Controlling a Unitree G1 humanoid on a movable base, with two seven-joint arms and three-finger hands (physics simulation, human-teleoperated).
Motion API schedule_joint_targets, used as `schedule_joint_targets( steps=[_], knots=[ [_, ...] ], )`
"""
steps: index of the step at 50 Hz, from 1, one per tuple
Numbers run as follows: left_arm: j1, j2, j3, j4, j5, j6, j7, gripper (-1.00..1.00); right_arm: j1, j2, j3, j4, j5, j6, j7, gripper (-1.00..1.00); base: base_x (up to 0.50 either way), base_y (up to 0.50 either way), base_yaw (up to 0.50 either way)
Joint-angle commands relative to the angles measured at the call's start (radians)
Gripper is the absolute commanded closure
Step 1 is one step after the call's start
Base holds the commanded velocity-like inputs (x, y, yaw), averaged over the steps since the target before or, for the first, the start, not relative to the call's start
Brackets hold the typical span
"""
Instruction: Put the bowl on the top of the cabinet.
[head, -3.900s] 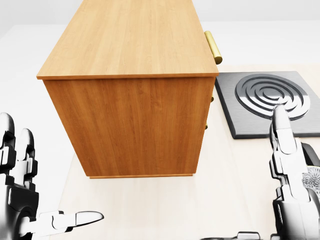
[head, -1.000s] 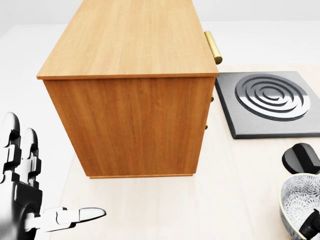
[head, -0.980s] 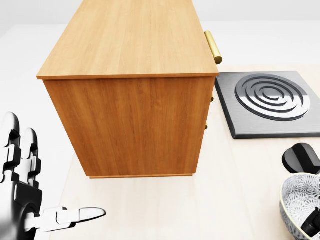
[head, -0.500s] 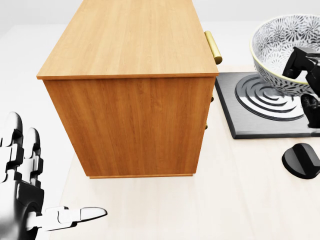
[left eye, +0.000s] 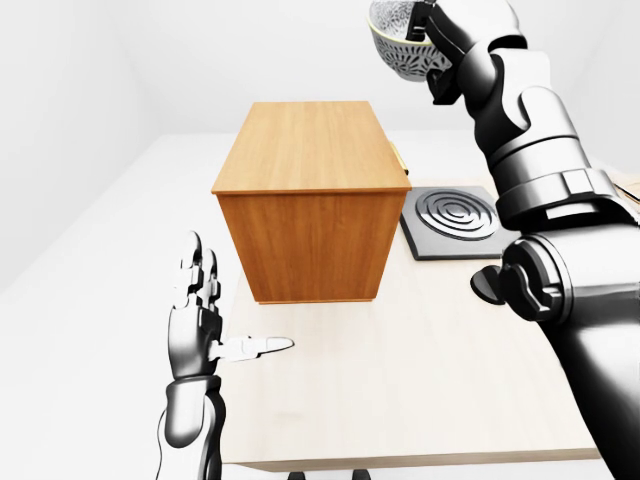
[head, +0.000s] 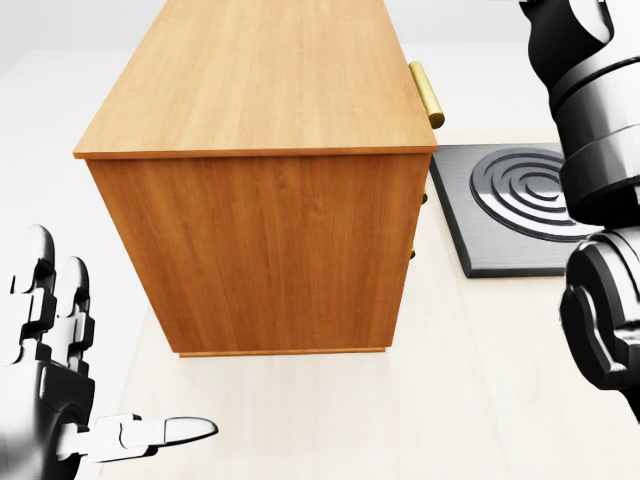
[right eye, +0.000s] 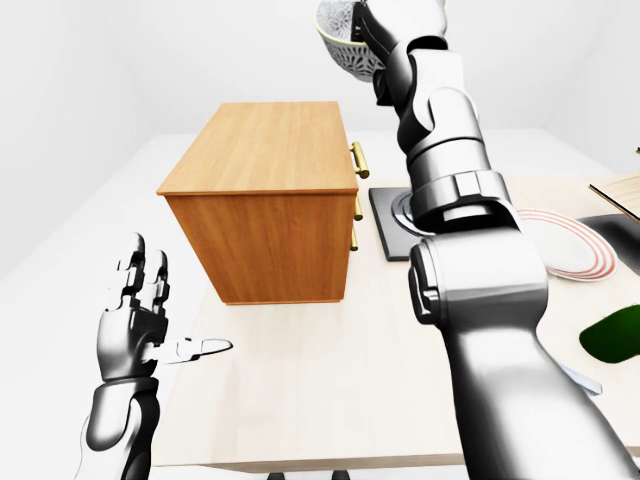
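Right hand (left eye: 437, 22) grips patterned bowl (left eye: 398, 42), held high in air above right far side of wooden cabinet (left eye: 305, 195); left hand (left eye: 195, 320) open, fingers spread, left of table (left eye: 400, 370)

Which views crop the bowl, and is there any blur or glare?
Left-eye view: bowl clipped at the top edge in the right hand; sharp, flat lighting. Head view: bowl out of frame; cabinet crisp, with only soft highlights on the left hand. No blur anywhere.
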Motion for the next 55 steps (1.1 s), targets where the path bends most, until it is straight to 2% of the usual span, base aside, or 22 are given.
schedule_joint_targets(
  steps=[1,7,11,23,30,53,54,55],
  knots=[
    [0.006,0.001,-0.002,-0.002,-0.007,0.000,-0.010,-1.00,-0.195,0.153,0.038,0.178,0.002,0.012,-0.056,1.00,0.00,0.00,0.00],
    [0.010,0.002,-0.005,0.003,-0.008,0.000,-0.018,-1.00,-0.181,0.250,0.066,0.166,0.004,-0.001,-0.066,1.00,0.00,0.00,0.00],
    [0.011,0.003,-0.005,-0.006,-0.011,0.000,-0.023,-1.00,-0.119,0.353,0.093,0.151,0.003,-0.009,-0.091,1.00,0.00,0.00,0.00],
    [0.011,0.001,-0.002,-0.013,-0.013,0.000,-0.027,-1.00,-0.046,0.439,0.127,0.131,-0.016,-0.012,-0.118,1.00,0.00,0.00,0.00],
    [0.015,0.001,-0.006,-0.007,-0.012,0.000,-0.033,-1.00,0.032,0.434,0.136,0.142,-0.041,-0.009,-0.147,1.00,0.00,0.00,0.00],
    [0.004,0.001,-0.006,-0.001,-0.010,0.000,-0.028,-1.00,0.075,0.403,0.125,0.155,-0.056,0.016,-0.154,1.00,0.00,0.00,0.00],
    [0.004,0.001,-0.006,-0.006,-0.011,0.000,-0.027,-1.00,0.076,0.402,0.125,0.155,-0.057,0.018,-0.153,-0.25,0.00,0.00,0.00],
    [0.003,0.001,-0.006,-0.006,-0.010,0.000,-0.027,-1.00,0.075,0.402,0.126,0.155,-0.057,0.019,-0.152,-1.00,0.00,0.00,0.00]
  ],
)
